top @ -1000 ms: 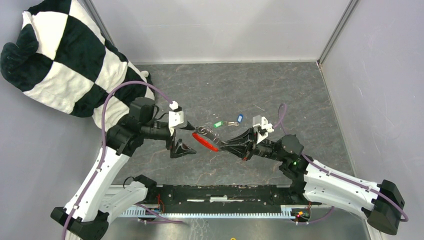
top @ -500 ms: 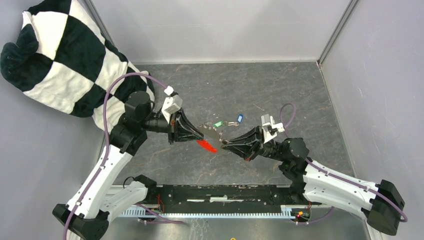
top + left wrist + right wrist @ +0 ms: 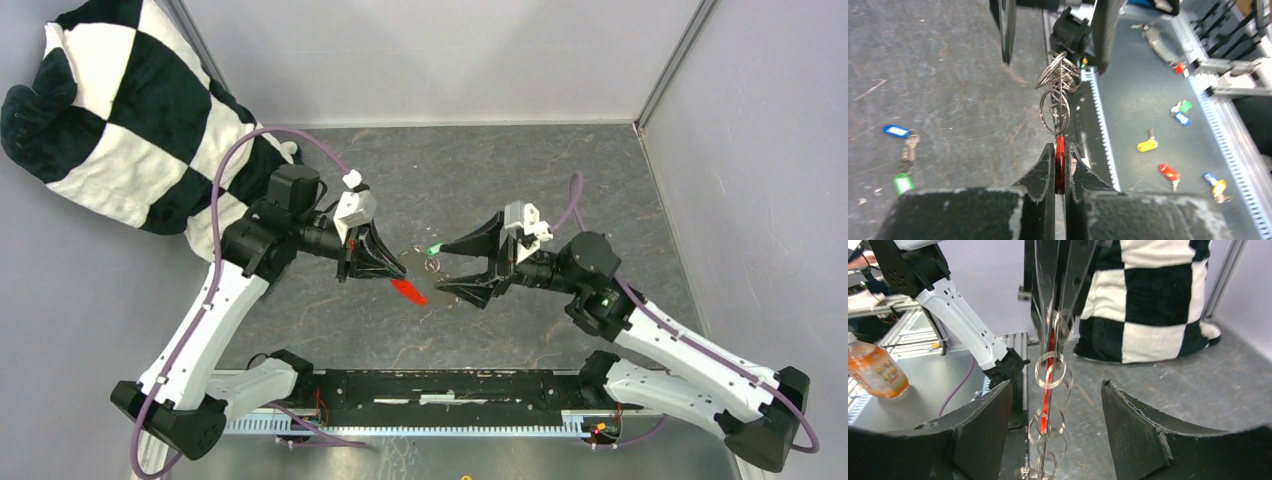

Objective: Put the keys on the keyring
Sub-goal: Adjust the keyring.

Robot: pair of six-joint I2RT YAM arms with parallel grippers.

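My left gripper (image 3: 397,272) is shut on the red tag (image 3: 1060,161) of the keyring (image 3: 408,291), held edge-on between its fingers. A chain of silver rings (image 3: 1056,102) runs from the tag toward my right gripper (image 3: 455,269). That gripper is open, its fingers standing either side of the blurred rings (image 3: 1050,371) without touching them. The two keys lie on the table: the green-headed key (image 3: 434,250) just beyond the grippers, and the blue-headed key (image 3: 896,131) near the green one (image 3: 903,183) in the left wrist view. The right gripper's upper finger hides the blue key in the top view.
A black-and-white checkered cushion (image 3: 130,110) fills the far left corner. Grey walls enclose the table on three sides. Spare coloured keys (image 3: 1144,146) lie on a lower surface past the toothed rail (image 3: 1100,130). An orange bottle (image 3: 873,371) stands off the table.
My left gripper closed on the red tag. My right gripper, shut on the keyring before, has opened and let go, with its fingers now spread around the rings.
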